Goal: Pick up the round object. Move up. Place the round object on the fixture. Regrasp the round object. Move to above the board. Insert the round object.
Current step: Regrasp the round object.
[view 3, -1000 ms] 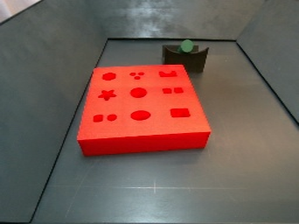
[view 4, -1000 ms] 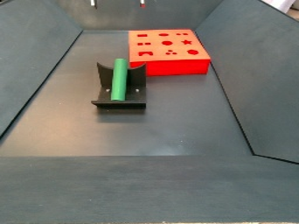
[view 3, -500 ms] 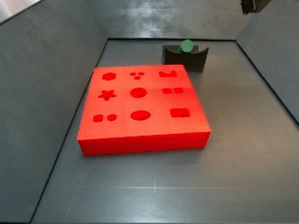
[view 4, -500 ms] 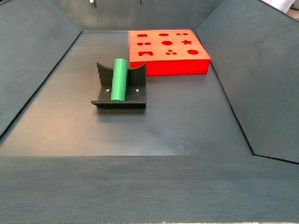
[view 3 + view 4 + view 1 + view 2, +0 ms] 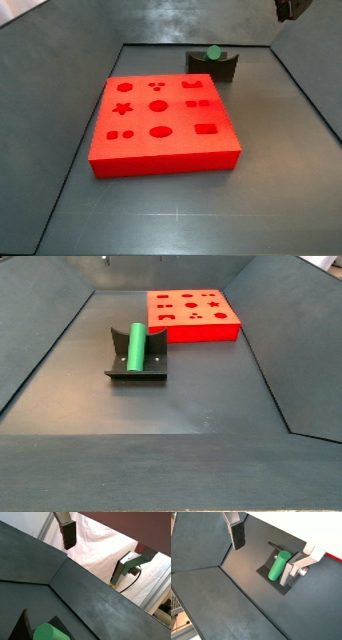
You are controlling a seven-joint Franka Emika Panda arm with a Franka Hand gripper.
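Observation:
The round object, a green peg (image 5: 135, 345), lies along the curved notch of the dark fixture (image 5: 115, 354); in a side view it shows end-on (image 5: 213, 52) on the fixture (image 5: 211, 68). The red board (image 5: 160, 125) with shaped holes lies apart from it (image 5: 191, 314). My gripper (image 5: 261, 564) hangs high above the fixture, open and holding nothing. Both wrist views show the peg (image 5: 278, 565) (image 5: 50, 632) far below the fingers (image 5: 69, 534). Only small parts of the gripper (image 5: 291, 8) reach into the side views' top edges.
Sloping dark grey walls (image 5: 54, 336) enclose the dark floor (image 5: 187, 406) on all sides. A corner of the red board (image 5: 334, 557) shows beyond the fixture (image 5: 270, 573) in a wrist view.
A dark part of the gripper has come into a side view at the top right corner, where nothing showed one second ago. Peg, fixture and board have not moved.

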